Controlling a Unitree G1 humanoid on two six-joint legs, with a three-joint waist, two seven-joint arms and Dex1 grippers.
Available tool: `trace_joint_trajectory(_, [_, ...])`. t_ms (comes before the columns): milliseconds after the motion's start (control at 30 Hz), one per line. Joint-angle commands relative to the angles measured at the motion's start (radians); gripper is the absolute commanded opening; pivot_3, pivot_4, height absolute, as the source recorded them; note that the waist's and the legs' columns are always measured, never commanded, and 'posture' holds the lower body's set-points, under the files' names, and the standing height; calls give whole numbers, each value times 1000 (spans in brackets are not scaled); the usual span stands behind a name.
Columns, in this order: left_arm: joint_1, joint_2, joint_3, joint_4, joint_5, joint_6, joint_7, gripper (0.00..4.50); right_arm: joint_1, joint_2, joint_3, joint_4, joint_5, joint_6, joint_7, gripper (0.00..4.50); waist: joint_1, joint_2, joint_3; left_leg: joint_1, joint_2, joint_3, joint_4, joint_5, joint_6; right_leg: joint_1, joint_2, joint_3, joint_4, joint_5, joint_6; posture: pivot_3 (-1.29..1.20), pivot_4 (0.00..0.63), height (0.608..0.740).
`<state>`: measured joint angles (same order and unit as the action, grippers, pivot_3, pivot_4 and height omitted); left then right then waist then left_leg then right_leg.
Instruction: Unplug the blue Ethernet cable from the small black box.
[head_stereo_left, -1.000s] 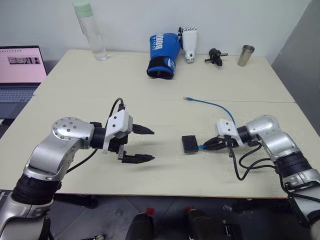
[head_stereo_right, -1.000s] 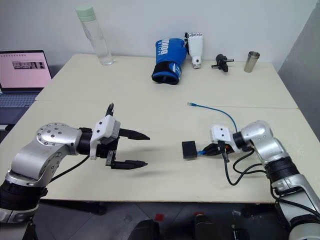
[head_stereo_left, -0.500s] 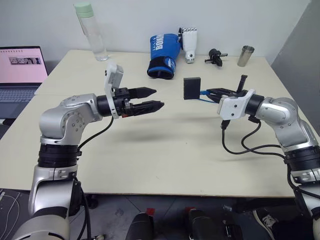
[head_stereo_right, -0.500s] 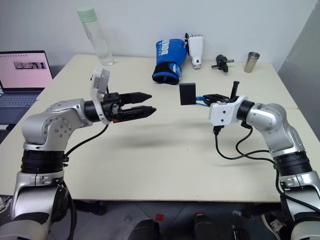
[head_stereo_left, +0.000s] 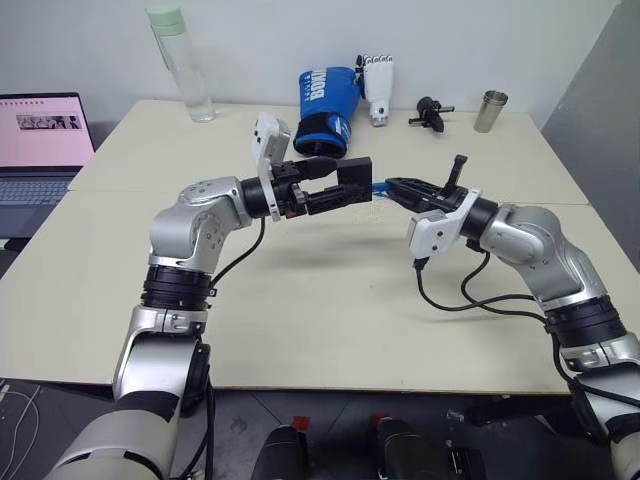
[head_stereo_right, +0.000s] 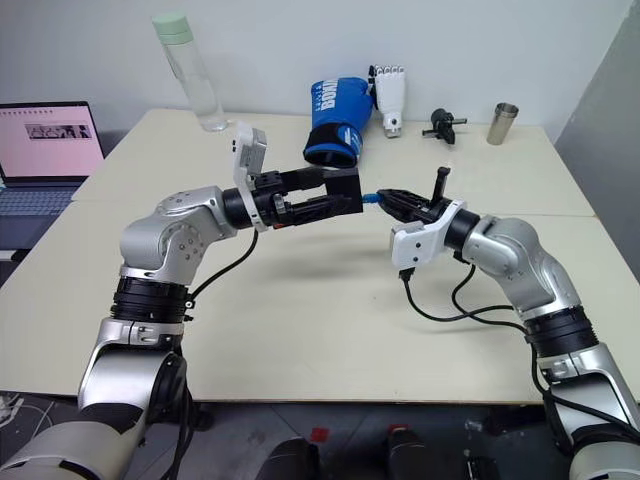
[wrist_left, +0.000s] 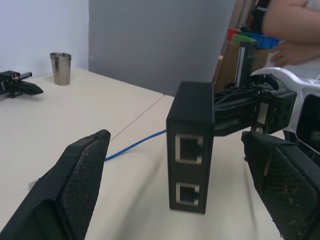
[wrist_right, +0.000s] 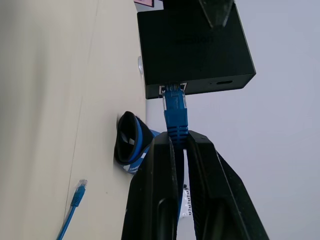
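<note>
We hold the blue Ethernet cable (wrist_right: 175, 112) clenched in our right pincer (head_stereo_right: 392, 197), still plugged into the small black box (head_stereo_left: 354, 183) raised above the surface (head_stereo_left: 330, 300), our released left pincer (head_stereo_left: 322, 185) straddling it ungripped.

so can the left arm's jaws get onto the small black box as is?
Probably yes: the small matte-black box hangs between the left gripper's open jaws, nothing between; the right gripper holds its cable.
</note>
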<state>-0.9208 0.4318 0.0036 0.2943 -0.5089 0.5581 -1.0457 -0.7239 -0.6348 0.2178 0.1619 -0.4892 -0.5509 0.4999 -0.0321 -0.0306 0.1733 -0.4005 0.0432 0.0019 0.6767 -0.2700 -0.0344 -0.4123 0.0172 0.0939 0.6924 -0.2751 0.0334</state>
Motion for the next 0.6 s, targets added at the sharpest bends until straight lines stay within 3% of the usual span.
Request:
trace_joint_trajectory(33, [-30,-7,3,5,-2,-15,-26,3857,-30,9,-13,-34,10,11,-17,55,0,0,0,0,0,0,0,0,0,0,0,0,0,0,0,0,150,740])
trace_joint_trajectory(500, [-45,-3,11,15,0,1,-57,798,-53,29,-7,-8,6,18,-36,55,0,0,0,0,0,0,0,-1,2,0,0,0,0,0,0,0,150,740])
trace_joint_trajectory(600, [-40,-7,11,15,1,-2,-55,797,-50,34,1,-11,7,29,-28,55,0,0,0,0,0,0,0,-1,2,0,0,0,0,0,0,0,150,740])
